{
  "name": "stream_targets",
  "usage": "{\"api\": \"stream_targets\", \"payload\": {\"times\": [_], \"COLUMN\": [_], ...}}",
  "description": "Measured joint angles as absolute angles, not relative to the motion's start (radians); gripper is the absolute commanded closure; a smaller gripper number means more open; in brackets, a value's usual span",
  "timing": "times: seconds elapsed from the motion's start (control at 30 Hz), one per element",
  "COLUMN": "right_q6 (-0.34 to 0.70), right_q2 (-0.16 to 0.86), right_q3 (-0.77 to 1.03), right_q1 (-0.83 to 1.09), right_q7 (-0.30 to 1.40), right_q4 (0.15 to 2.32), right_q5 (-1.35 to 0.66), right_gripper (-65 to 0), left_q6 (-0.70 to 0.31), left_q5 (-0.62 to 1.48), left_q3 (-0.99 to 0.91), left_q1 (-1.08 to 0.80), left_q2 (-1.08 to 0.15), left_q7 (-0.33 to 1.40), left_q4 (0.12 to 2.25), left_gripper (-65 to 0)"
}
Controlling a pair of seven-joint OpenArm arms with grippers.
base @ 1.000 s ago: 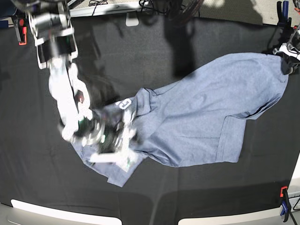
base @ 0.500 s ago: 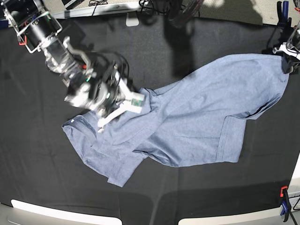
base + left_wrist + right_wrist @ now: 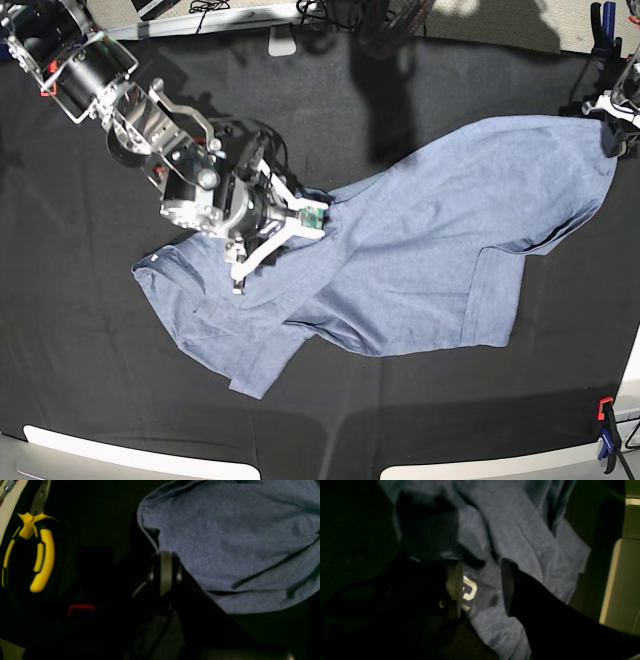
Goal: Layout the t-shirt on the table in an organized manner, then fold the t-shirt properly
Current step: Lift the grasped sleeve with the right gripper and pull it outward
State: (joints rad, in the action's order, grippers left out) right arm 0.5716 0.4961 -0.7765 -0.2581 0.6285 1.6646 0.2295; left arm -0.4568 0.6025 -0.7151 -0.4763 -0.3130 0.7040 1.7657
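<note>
Two pincers: both mine, one on each side of the cloth.
Right pincer: released, jaws standing apart, nothing between them; it hangs low over the cloth, tips pointing down.
Under right pincer: a white letter shows on a turned-over flap between my fingers, so the printed side faces up there.
Left pincer: clenched on the far corner of the t-shirt, as far as the dark wrist view lets me judge; the cloth edge runs right up to the closed tips.
T-shirt: spread slantwise from my left pincer across to below my right, smooth but lifted off the table near the left hold, bunched and doubled over beneath the right.
Table: black cloth all round the shirt.
Beside left pincer: yellow-handled pliers well apart, off the shirt.
Step in hand: laying out, I judge; no fold begun.
Next move: drop the right pincer onto the rumpled edge below it, pinch one layer only, draw away from the left hold until the flap opens flat.
</note>
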Motion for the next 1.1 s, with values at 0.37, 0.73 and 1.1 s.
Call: {"api": "stream_targets", "payload": {"times": [0.37, 0.73, 1.1], "right_q6": [0.645, 0.638, 0.629], "right_q2": [0.468, 0.422, 0.73], "right_q3": [-0.776, -0.776, -0.767], "right_q1": [-0.255, -0.255, -0.167], "right_q7": [0.584, 0.597, 0.87], "right_q4": [1.663, 1.634, 1.972], "right_q5": [0.228, 0.228, 0.051], "right_gripper": [-20.0, 0.0, 0.0], "left_q6": [-0.457, -0.457, -0.457], "left_q5": [0.603, 0.603, 0.603], "left_q3": [-0.715, -0.715, -0.715], "left_q1": [-0.476, -0.476, -0.482], "left_q2": [-0.313, -0.313, -0.313], "left_q7": [0.704, 0.704, 0.708], "left_q4": [1.766, 1.766, 1.766], "left_gripper": [0.0, 0.0, 0.0]}}
